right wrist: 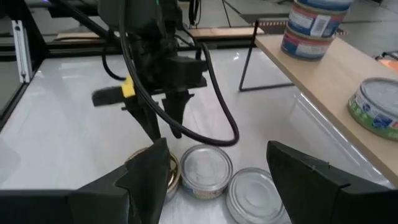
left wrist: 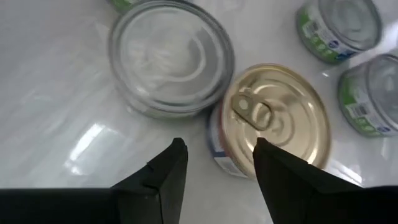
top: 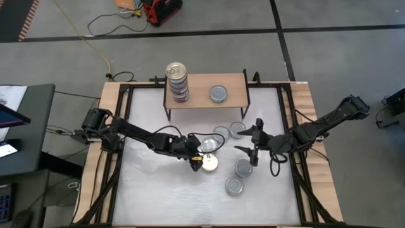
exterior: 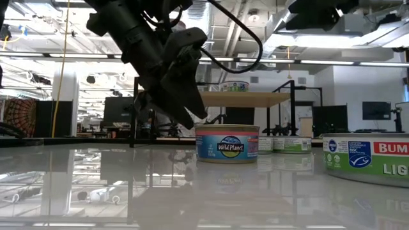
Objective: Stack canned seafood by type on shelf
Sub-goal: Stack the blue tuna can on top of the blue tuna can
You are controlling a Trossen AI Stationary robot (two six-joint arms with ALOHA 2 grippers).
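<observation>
Two open grippers (top: 195, 163) (top: 248, 140) above tins (top: 209, 162).

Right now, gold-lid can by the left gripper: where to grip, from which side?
Grip the gold-lidded can across its low side wall, from above. It lies flat, lid up; a silver-lidded can touches one side, so straddle the free sides. Left gripper hovers open.

A light-wood shelf (top: 205, 90) on thin black legs stands at the table's far edge, holding a tall stack of tins (top: 177, 81) at its left end and one silver-lidded tin (top: 218, 94) right of centre. A gold-lidded tin (top: 208, 163) and several silver-lidded ones (top: 235, 186) lie flat mid-table.
</observation>
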